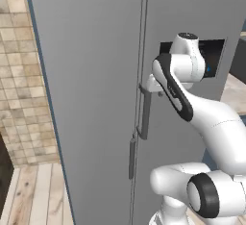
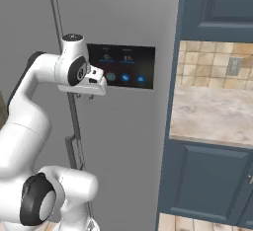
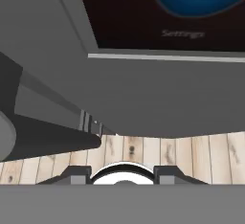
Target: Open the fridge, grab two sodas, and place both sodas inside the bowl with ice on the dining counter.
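Tall grey double-door fridge point(image 1: 96, 75): smooth matt metal look, matching bar handles point(image 1: 144, 113). Black dispenser panel point(image 2: 123, 67): glossy, glassy. Pale plank floor point(image 1: 38, 195): wood grain. Beige wall tiles point(image 1: 19, 75): slightly mottled. Beige mottled stone bench point(image 2: 212, 111), dark blue painted cabinets point(image 2: 207, 185): satin

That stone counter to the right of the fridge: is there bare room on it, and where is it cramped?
The stone counter looks bare between the tiled wall behind and the blue cabinet doors below. It is cramped at the fridge, where the end effector hangs close to the door handle and the dispenser panel.
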You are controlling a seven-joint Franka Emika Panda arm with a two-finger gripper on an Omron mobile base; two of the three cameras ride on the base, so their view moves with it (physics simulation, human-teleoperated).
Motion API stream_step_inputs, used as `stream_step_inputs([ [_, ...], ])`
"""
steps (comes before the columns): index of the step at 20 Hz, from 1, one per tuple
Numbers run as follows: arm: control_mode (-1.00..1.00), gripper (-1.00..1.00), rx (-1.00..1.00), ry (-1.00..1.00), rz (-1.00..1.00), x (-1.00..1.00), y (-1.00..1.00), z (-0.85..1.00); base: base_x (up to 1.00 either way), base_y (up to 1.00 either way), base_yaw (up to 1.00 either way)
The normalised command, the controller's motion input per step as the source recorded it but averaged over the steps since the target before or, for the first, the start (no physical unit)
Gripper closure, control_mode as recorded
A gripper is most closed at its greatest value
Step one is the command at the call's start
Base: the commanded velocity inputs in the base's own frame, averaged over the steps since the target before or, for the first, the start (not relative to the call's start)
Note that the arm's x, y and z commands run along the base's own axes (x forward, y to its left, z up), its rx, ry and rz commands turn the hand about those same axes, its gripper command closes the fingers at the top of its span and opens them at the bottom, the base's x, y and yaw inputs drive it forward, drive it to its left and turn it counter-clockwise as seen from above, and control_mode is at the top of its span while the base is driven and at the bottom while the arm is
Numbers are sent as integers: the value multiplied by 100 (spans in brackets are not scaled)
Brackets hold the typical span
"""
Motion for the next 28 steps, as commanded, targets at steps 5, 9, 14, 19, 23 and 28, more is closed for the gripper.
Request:
stream_step_inputs([
  [5,100,-100,0,0,0,0,0,0,-21,7,0],
  [9,100,-100,0,0,0,0,0,0,-67,24,0],
  [14,100,-100,0,0,0,0,0,0,-54,11,2],
  [19,100,-100,0,0,0,0,0,0,-11,46,0],
  [23,100,-100,0,0,0,0,0,0,0,33,2],
  [28,-100,-100,0,0,0,0,-3,0,0,0,0],
])
